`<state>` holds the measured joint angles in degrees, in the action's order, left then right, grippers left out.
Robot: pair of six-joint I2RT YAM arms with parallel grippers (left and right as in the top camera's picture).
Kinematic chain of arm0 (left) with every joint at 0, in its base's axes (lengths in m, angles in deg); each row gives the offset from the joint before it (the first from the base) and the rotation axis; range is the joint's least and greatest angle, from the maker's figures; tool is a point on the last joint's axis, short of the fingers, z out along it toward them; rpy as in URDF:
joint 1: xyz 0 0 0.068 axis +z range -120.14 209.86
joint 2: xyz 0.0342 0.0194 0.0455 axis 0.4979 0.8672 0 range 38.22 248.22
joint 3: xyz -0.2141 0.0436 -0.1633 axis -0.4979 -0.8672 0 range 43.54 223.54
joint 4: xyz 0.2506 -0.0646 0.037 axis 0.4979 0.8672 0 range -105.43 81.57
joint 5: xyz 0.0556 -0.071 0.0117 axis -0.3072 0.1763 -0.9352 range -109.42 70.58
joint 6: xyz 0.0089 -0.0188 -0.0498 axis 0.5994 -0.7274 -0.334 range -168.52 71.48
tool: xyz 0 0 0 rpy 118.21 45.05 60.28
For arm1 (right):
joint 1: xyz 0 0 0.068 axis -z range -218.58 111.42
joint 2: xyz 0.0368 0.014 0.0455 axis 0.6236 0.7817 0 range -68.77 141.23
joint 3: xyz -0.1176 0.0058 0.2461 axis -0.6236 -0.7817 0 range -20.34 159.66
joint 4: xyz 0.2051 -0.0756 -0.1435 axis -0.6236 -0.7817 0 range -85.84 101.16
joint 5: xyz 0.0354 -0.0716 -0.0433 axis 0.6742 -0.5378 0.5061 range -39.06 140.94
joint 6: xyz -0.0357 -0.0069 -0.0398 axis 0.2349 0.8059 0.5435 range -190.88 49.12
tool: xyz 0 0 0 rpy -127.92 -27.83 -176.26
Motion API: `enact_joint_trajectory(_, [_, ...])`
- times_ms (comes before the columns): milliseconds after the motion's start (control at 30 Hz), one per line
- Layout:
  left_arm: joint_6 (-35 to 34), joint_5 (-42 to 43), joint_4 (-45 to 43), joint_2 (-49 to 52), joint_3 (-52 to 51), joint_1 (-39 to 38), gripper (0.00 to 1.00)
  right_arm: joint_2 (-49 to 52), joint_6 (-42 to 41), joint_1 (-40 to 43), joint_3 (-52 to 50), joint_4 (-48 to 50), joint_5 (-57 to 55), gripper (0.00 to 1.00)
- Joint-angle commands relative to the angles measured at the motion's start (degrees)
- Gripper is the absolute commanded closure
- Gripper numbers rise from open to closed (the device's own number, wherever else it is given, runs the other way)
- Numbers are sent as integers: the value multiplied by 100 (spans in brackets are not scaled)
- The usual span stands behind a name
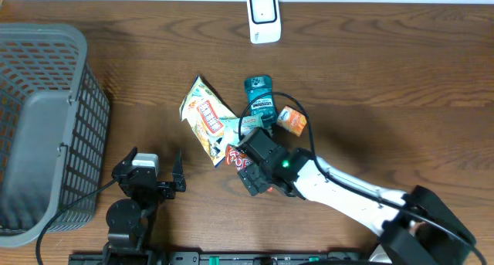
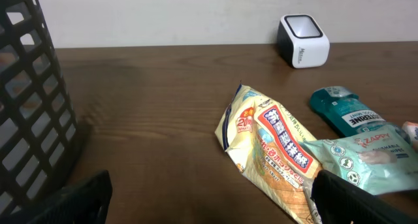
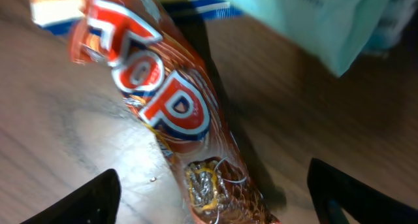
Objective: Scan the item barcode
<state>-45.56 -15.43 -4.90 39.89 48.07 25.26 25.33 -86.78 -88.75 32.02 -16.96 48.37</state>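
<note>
From above, our right gripper [image 1: 248,171] hangs over the red snack packet [image 1: 234,156] among other snacks [image 1: 204,114], well apart from the white scanner [image 1: 263,17]. In the left wrist view, our left gripper [image 2: 215,201] is wide and empty (just waiting). In the right wrist view, wide fingers [image 3: 356,192] stand either side of the packet, not touching. We think it is grabbing time: next, squeeze and lift.

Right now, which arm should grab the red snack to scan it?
Right. The right gripper, open, straddles the red snack; the left gripper sits well away, beside the basket.
</note>
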Motion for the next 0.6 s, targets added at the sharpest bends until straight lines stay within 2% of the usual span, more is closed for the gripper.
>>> enact_joint_trajectory(0, [-28, 52, 168, 7, -79, 20, 2, 433, 68, -48, 66, 17, 50, 24])
enact_joint_trajectory(67, [-28, 52, 168, 7, -79, 20, 2, 529, 52, -26, 76, 55, 92, 35])
enact_joint_trajectory(167, [-28, 52, 168, 7, -79, 20, 2, 511, 46, 70, 90, 4, 166, 63])
enact_joint_trajectory(233, [-28, 52, 168, 7, -79, 20, 2, 511, 4, 127, 90, -17, 188, 76])
enact_joint_trajectory(300, [-28, 52, 168, 7, -79, 20, 2, 490, -42, 232, 96, -105, 380, 99])
enact_joint_trajectory(433, [-28, 52, 168, 7, -79, 20, 2, 179, -433, 586, 138, -505, 756, 99])
enact_joint_trajectory(567, [-28, 52, 168, 7, -79, 20, 2, -831, -415, 1126, 153, -879, 1246, 99])
